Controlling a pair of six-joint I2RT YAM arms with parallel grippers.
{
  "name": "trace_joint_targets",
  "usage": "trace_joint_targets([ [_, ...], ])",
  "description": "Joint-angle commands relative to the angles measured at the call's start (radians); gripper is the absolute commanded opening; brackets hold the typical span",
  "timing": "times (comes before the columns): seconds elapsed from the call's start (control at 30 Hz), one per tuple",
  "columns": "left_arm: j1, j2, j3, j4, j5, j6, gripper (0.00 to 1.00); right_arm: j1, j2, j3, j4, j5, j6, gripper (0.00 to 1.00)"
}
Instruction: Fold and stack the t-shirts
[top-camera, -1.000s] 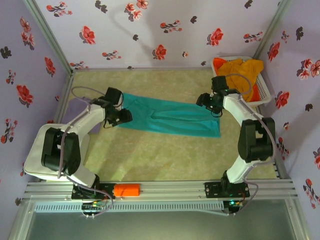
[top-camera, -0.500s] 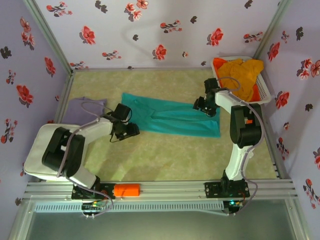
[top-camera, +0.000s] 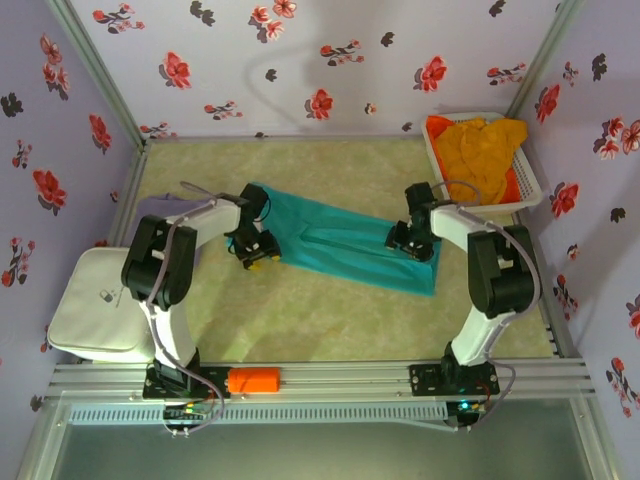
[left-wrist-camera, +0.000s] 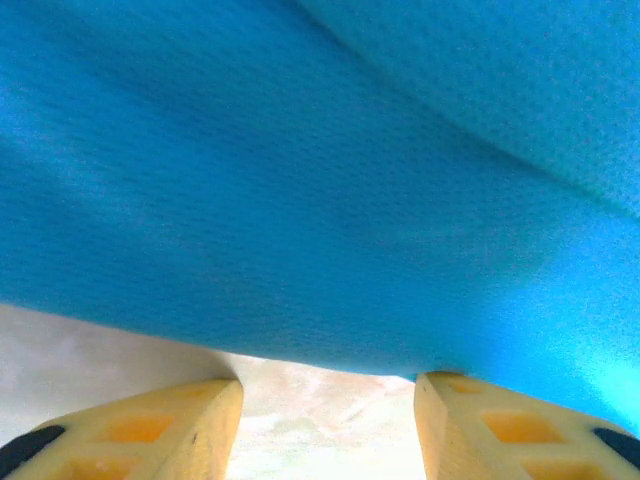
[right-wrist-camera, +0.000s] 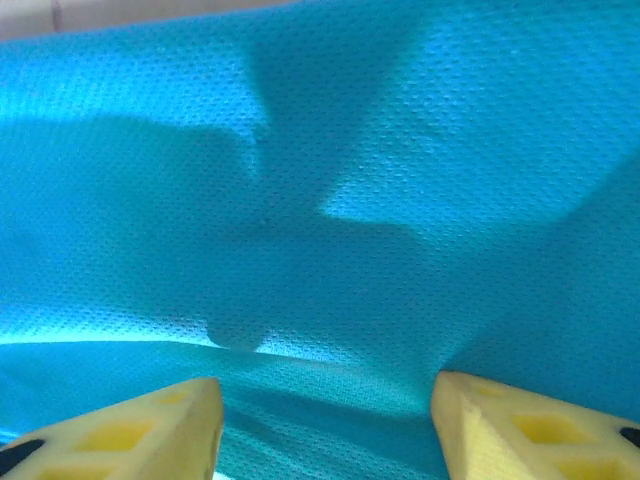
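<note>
The teal t-shirt (top-camera: 340, 238) lies flat and long across the middle of the table (top-camera: 330, 325). The left claw (top-camera: 258, 252) sits at the shirt's left end. Its yellow fingers (left-wrist-camera: 170, 425) are wide apart, with bare table between them and the shirt's edge just past the tips. It holds nothing. The right claw (top-camera: 410, 243) is low over the shirt's right end. Its fingers (right-wrist-camera: 150, 430) are wide apart too, with teal cloth between them, not pinched. Orange-yellow t-shirts (top-camera: 480, 150) fill the white basket (top-camera: 537, 182) at the far right. A pale lavender t-shirt (top-camera: 160, 210) lies at the left.
</note>
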Motion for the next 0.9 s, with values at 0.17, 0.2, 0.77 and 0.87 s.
trace_joint_targets([
  [0.17,0.019,0.210,0.278,0.198,-0.045,0.088,0.49,0.158,-0.151,-0.234,0.077,-0.085,0.223,0.58],
  [0.2,0.019,0.229,0.302,0.194,-0.037,0.087,0.49,0.201,-0.171,-0.254,0.090,-0.077,0.259,0.58],
  [0.77,-0.036,0.513,0.831,-0.050,0.003,0.210,0.49,0.822,-0.101,-0.244,0.340,0.073,0.715,0.59],
  [0.87,-0.038,0.524,0.865,-0.076,0.006,0.226,0.49,0.859,-0.091,-0.199,0.313,0.116,0.717,0.60],
])
